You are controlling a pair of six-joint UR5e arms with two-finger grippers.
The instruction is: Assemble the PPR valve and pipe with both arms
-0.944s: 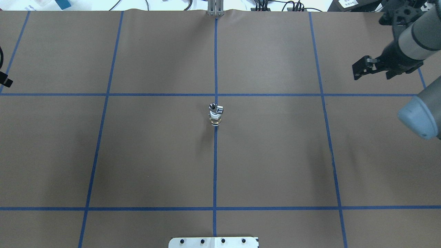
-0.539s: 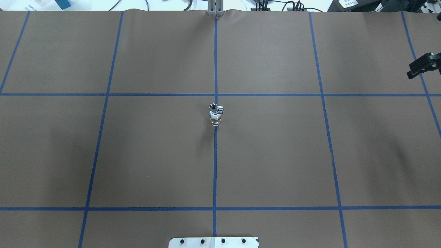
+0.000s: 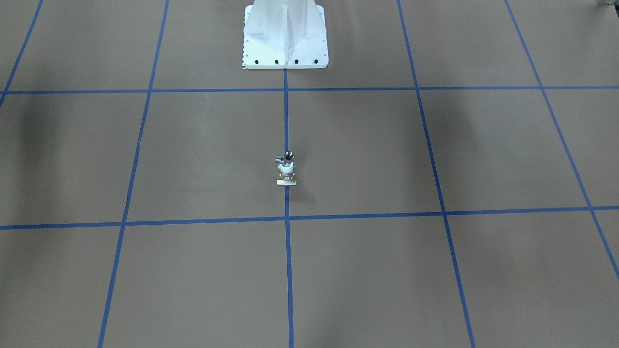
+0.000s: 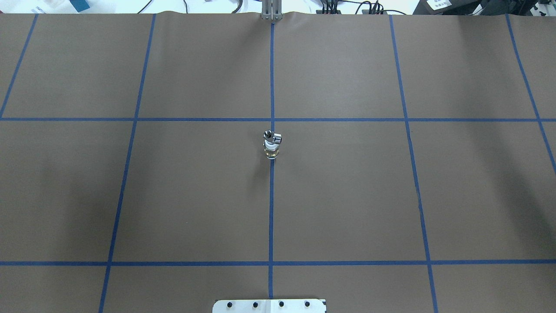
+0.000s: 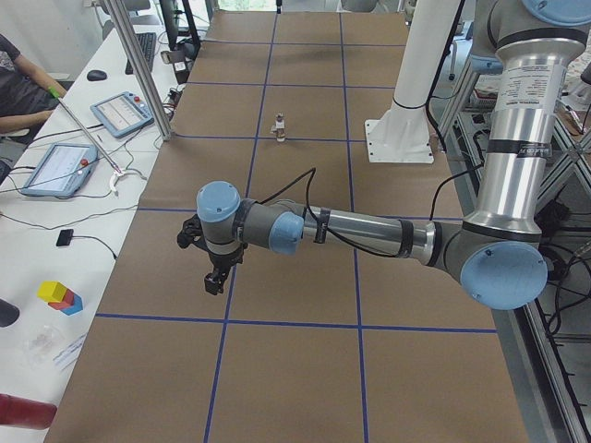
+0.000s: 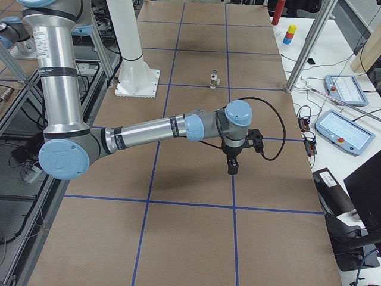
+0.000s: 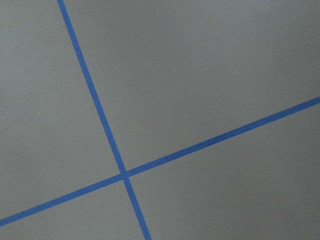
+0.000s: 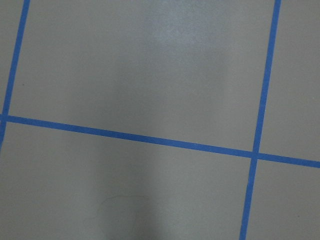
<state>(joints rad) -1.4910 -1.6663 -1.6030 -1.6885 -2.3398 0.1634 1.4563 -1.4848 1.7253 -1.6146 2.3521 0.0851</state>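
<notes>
A small chrome and white valve-and-pipe piece (image 4: 272, 145) stands upright on the blue centre line of the brown table; it also shows in the front-facing view (image 3: 286, 170) and far off in both side views (image 5: 279, 127) (image 6: 214, 79). My left gripper (image 5: 215, 277) hangs over the table's left end, far from the piece. My right gripper (image 6: 232, 167) hangs over the right end, pointing down. Each shows only in a side view, and each is open. Both wrist views show only brown paper and blue tape.
The white bolted pedestal base (image 3: 285, 34) stands at the robot's edge of the table. A metal post (image 4: 271, 11) is at the far edge. Tablets (image 5: 120, 113) and coloured blocks (image 5: 60, 297) lie on the side bench, where a person sits.
The right gripper and arm have moved out of the overhead view past its right edge. The left gripper's tip at the left edge has also gone. The valve piece has not moved.
</notes>
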